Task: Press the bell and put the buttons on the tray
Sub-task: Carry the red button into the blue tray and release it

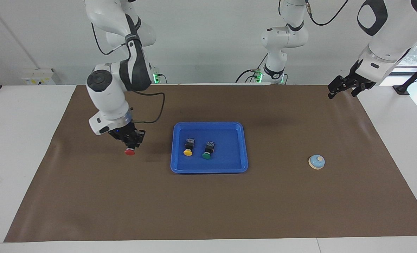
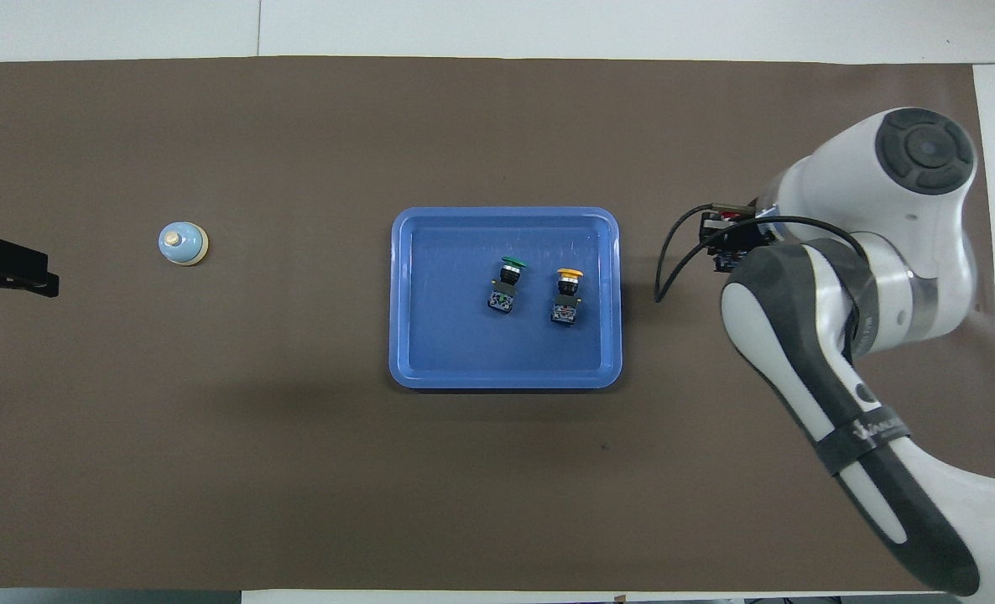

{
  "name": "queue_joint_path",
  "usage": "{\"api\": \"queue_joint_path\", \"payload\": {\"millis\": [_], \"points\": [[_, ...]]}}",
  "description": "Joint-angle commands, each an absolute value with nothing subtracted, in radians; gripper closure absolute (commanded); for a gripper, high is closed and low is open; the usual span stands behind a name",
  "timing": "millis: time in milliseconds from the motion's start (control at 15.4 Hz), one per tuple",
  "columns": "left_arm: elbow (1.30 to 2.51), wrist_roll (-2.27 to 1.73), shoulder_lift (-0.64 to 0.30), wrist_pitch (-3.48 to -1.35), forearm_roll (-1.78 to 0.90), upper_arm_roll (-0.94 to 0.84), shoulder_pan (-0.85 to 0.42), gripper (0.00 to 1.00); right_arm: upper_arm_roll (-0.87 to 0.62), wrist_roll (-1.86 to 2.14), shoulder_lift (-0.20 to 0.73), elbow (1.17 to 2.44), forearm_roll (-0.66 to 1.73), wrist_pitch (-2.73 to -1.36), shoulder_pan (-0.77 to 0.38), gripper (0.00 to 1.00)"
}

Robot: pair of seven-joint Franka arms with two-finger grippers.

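Hanging above the brown mat (image 1: 208, 203), the right gripper (image 1: 130, 142) has its fingers clamped on the red button (image 1: 129, 151), cap pointing sideways, clear of the surface. It is over bare mat between the right arm's end of the table and the tray (image 1: 244, 147), close to the tray's short side but not yet over it. In the overhead view the right arm's wrist hides most of the gripper (image 2: 728, 243); only a sliver of red shows beside the black fingers.

Tray: shallow, bright blue, at mid-table. Two buttons lie inside it on their sides, side by side and apart, neither touching the rim. In the facing view, taking the tray's centre as the dial, the yellow button (image 1: 188, 146) is at about 8 o'clock and the green button (image 1: 207, 149) at about 6 o'clock. Both have caps turned away from the robots, black bodies toward them.

Bell (image 1: 316, 162): light blue dome, cream knob, upright on the mat toward the left arm's end, well apart from the tray; at 3 o'clock from the tray in the facing view.

Left gripper (image 1: 345, 86): waiting in the air over the middle of the mat's edge at the left arm's end, fingers spread wide, holding nothing. Overhead, only its black tip (image 2: 7, 267) shows at the frame edge.
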State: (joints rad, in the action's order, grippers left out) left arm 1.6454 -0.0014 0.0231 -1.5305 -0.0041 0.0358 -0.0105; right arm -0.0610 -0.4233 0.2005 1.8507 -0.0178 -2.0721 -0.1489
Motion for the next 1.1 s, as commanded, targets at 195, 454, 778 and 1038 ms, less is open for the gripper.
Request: {"api": "queue_joint_path", "payload": {"millis": [195, 454, 778, 1038], "points": [[1.660, 0.000, 0.043, -1.526, 0.011, 0.037, -0.011, 0.00, -0.057, -0.648, 0.273, 1.754, 0.064, -2.085, -0.380, 1.00], [1.660, 0.000, 0.043, -1.526, 0.011, 0.037, -0.011, 0.00, -0.055, -0.860, 0.421, 1.577, 0.057, -2.083, -0.529, 1.00], [1.660, 0.002, 0.043, -1.526, 0.011, 0.037, -0.011, 0.00, -0.057, -0.928, 0.545, 1.526, 0.049, -2.221, -0.623, 1.00], [1.660, 0.002, 0.043, -1.526, 0.011, 0.037, -0.011, 0.00, -0.055, -0.928, 0.572, 1.606, 0.044, -2.316, -0.647, 1.00]]}}
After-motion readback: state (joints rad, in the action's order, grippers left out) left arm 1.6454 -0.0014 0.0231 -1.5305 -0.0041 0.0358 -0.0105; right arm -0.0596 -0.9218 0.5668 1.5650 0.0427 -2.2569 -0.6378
